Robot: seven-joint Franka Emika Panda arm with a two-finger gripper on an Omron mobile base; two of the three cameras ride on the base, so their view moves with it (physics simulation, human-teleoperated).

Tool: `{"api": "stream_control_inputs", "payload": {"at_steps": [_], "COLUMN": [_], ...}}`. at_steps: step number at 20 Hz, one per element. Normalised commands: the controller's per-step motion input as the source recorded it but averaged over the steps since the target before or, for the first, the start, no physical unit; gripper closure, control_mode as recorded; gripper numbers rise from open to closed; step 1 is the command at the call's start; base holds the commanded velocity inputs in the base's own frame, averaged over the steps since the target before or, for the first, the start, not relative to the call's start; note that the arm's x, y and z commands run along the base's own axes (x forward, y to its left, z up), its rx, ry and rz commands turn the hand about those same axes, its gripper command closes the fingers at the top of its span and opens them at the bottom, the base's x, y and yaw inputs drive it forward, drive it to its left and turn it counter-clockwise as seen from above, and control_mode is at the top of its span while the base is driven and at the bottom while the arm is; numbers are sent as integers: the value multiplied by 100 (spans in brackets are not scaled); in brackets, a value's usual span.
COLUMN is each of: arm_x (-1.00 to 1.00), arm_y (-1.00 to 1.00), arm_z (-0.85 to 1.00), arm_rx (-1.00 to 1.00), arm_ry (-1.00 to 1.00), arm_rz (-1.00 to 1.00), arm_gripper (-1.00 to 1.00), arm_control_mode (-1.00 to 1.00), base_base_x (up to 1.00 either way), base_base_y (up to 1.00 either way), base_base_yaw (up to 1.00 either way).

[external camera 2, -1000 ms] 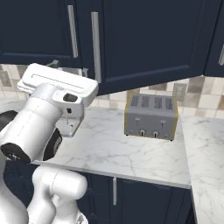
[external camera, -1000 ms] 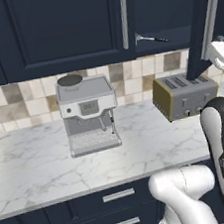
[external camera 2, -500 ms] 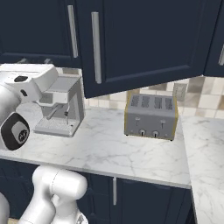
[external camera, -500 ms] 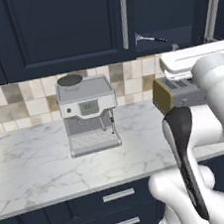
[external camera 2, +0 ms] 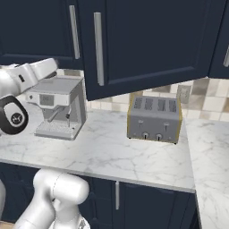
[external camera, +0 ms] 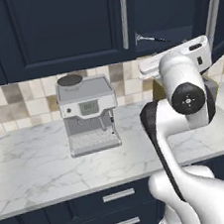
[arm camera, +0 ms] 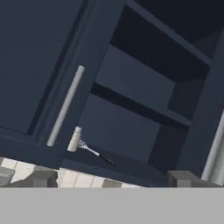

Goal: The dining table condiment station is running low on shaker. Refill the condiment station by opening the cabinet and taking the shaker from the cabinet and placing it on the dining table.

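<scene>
Currently standing upright on the open cabinet [arm camera: 144,109] bottom shelf, the shaker [arm camera: 75,139] is lying up-left of the gripper [arm camera: 113,177], whose jaws are gaping wide, empty.

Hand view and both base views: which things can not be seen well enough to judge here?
- Shaker, hand view: too small for cap details.
- Utensil beside it: whether they touch is unclear.
- Toaster, left base view: mostly hidden behind the arm.
- Cabinet interior, right base view: blocked by its open door.

bottom cabinet shelf [arm camera: 131,168] holds shaker [arm camera: 74,139] and whisk [arm camera: 94,152].
</scene>
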Motion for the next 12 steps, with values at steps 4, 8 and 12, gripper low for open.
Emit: {"api": "stream_control_inputs", "payload": {"at_steps": [4,8,12], "arm_x": [53,59,53], "arm_y": [-6,-14,-23], "arm_z": [-33,-32,-33], "arm_rx": [-7,-2,0], "arm_ry": [21,23,20], "arm_rz": [-15,-12,-7], "arm_gripper": [-100,-100,-100], "arm_control_mode": [-100,-100,-100], "base_base_x": [0,0,0], "base_base_y": [0,0,0], "base_base_yaw": [0,0,0]}}
